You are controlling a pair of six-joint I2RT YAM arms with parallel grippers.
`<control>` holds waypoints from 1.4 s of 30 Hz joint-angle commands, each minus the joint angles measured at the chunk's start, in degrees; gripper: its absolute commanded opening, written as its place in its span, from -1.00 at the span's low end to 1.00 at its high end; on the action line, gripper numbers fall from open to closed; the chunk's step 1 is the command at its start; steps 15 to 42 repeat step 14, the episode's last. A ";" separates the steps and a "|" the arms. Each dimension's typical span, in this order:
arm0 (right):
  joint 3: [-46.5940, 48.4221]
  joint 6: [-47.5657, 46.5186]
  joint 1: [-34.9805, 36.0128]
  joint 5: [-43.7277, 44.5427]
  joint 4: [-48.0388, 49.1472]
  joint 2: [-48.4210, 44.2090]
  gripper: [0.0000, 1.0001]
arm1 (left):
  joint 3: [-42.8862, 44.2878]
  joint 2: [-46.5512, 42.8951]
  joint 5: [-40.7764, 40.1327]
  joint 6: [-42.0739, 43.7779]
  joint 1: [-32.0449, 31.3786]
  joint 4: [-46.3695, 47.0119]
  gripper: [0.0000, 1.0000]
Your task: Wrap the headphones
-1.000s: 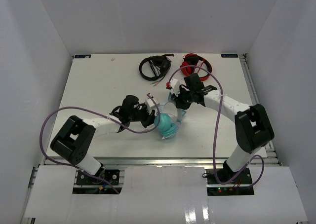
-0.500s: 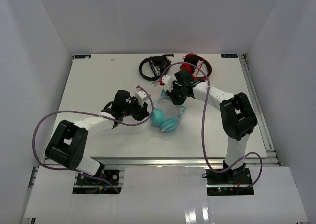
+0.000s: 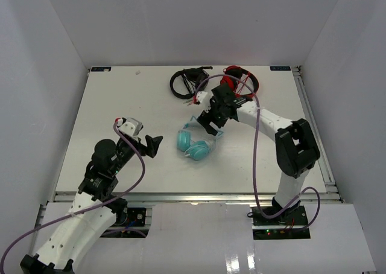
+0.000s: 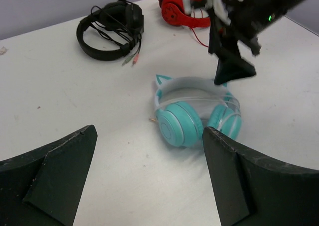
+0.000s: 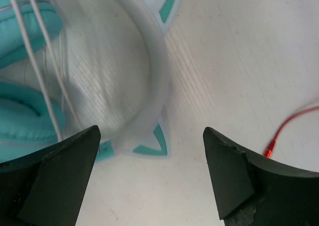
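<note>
Softly padded, the round-cupped teal headphones (image 3: 194,146) lie on the white table (image 3: 120,99), both arms' jaws apart.

Table (image 3: 102,99): white, matte, with a metal rail (image 3: 181,197) along the near edge.
Walls (image 3: 181,20): plain white panels on three sides.
Light: even, with soft shadows; the source is seemingly overhead.
</note>
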 commanded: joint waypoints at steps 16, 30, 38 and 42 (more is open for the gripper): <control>-42.91 17.49 -14.55 21.33 21.16 -60.87 0.80 | -2.51 -11.54 7.28 -1.49 -0.36 -6.26 0.96; -42.91 17.49 -14.55 21.33 21.16 -60.87 0.80 | -2.51 -11.54 7.28 -1.49 -0.36 -6.26 0.96; -42.91 17.49 -14.55 21.33 21.16 -60.87 0.80 | -2.51 -11.54 7.28 -1.49 -0.36 -6.26 0.96; -42.91 17.49 -14.55 21.33 21.16 -60.87 0.80 | -2.51 -11.54 7.28 -1.49 -0.36 -6.26 0.96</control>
